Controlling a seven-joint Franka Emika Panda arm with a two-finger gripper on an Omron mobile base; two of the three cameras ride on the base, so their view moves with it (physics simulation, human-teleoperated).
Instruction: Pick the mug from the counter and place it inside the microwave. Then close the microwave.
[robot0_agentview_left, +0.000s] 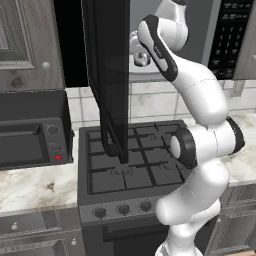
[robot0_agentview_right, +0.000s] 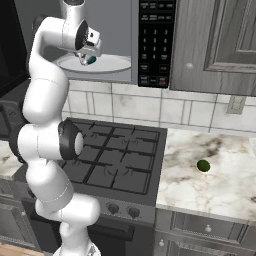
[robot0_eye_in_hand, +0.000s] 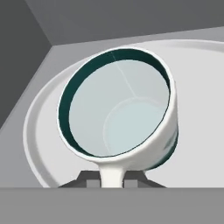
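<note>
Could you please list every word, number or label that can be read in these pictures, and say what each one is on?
No text can be read anywhere in these pictures.
Microwave button panel: rows of small pale marks on the black keys, too small and blurred to read.
Toaster oven: a red light and round knobs, no legible lettering.
Stove knobs: no markings visible.
Mug: plain, with no print.
</note>
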